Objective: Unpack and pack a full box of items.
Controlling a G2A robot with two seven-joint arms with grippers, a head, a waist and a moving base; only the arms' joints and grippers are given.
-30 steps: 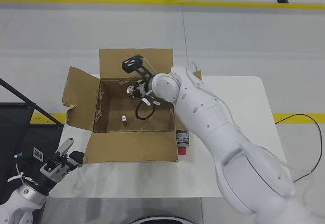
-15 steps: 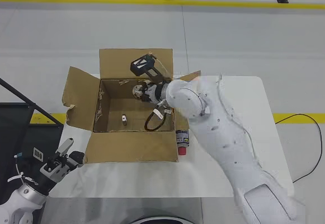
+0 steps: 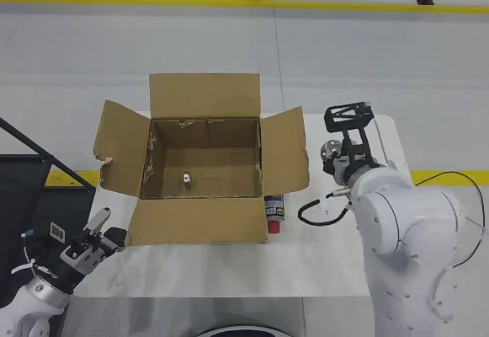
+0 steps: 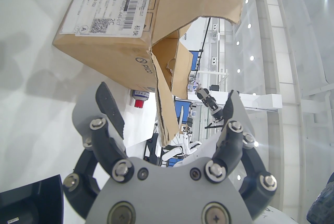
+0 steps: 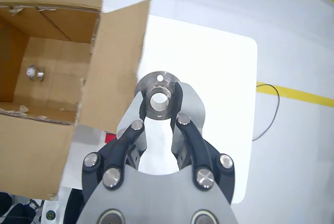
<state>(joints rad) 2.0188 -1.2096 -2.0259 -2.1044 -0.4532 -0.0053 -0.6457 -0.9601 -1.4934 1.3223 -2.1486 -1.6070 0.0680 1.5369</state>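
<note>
An open cardboard box (image 3: 202,211) stands on the white table (image 3: 345,261) with its flaps spread. One small metal part (image 3: 187,179) lies on the box floor, also seen as the metal part (image 5: 35,73). My right gripper (image 5: 159,100) is shut on a metal flanged bushing (image 5: 158,102) and hangs over the table to the right of the box; the bushing (image 3: 332,152) is right of the box's right flap. My left gripper (image 4: 167,102) is open and empty, low at the table's front left corner, facing the box (image 4: 114,26).
A small canister with a red cap (image 3: 273,211) lies on the table by the box's front right corner, the same canister (image 4: 139,97) seen under the box edge. A black cable (image 3: 459,219) runs over the floor at the right. Bare table (image 5: 214,66) lies under the right gripper.
My right arm has lifted the flanged bushing out of the box's back right area and carried it right, over the flap, to above the table. The left arm has not moved.
</note>
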